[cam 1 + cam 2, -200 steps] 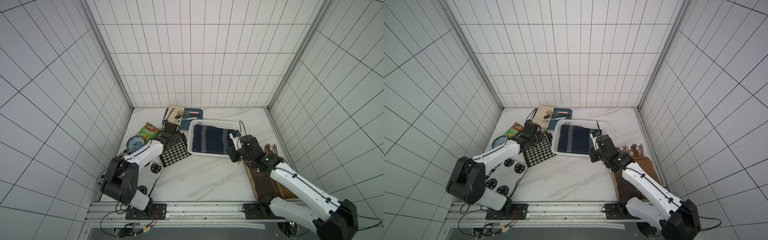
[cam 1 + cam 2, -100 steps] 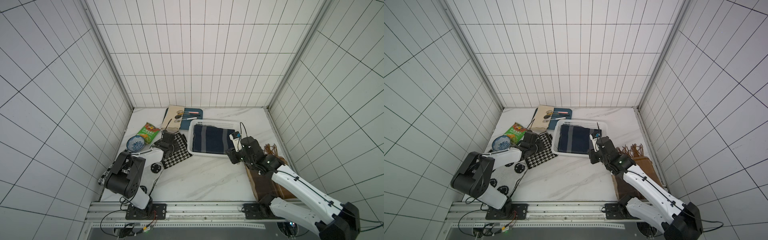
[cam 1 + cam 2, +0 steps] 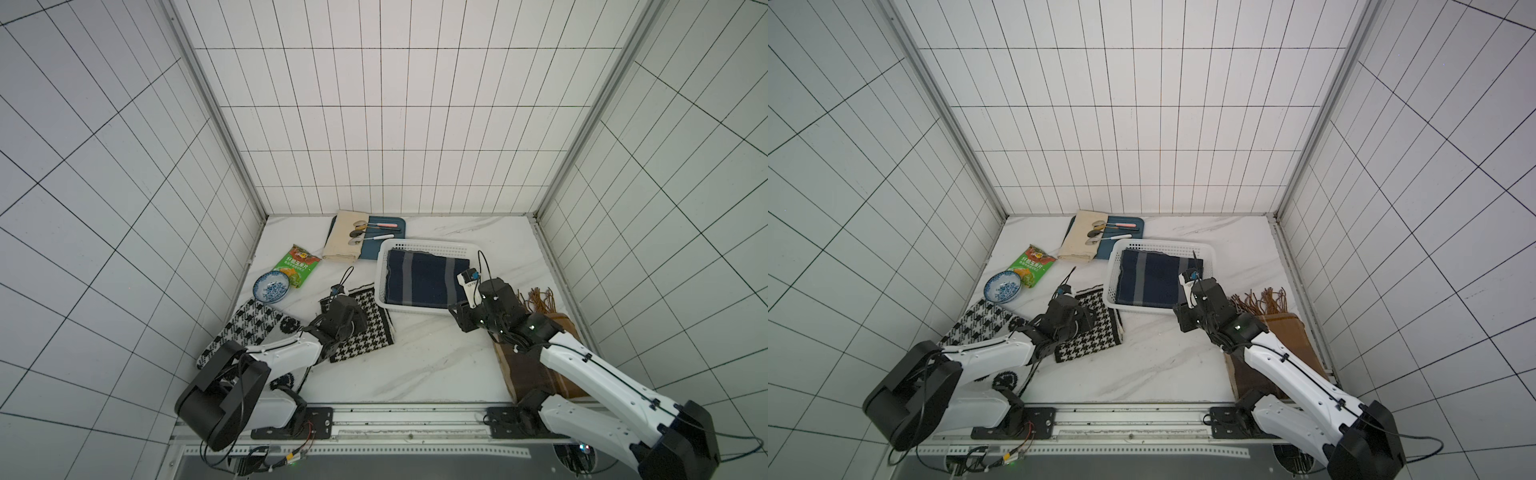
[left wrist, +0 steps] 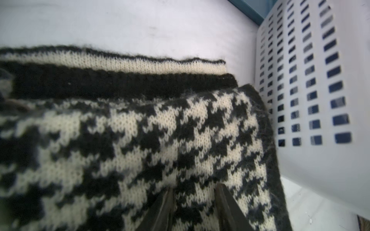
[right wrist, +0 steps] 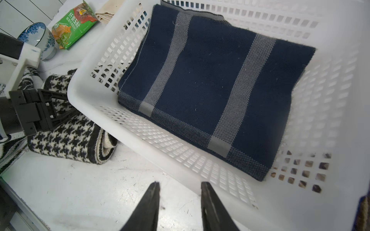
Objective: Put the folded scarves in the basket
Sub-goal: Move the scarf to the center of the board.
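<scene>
Navy scarf (image 3: 424,282) lies in the basket (image 3: 379,282); right gripper (image 5: 180,184) clear beside its rim, fingers (image 5: 148,204) parted, empty. Left gripper (image 4: 193,187), likewise parted, on houndstooth scarf (image 3: 370,332), dragging it toward the front of the table

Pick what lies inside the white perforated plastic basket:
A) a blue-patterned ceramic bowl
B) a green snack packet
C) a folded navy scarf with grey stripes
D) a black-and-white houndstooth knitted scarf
C: the folded navy scarf with grey stripes lies flat inside the white perforated plastic basket.
</scene>
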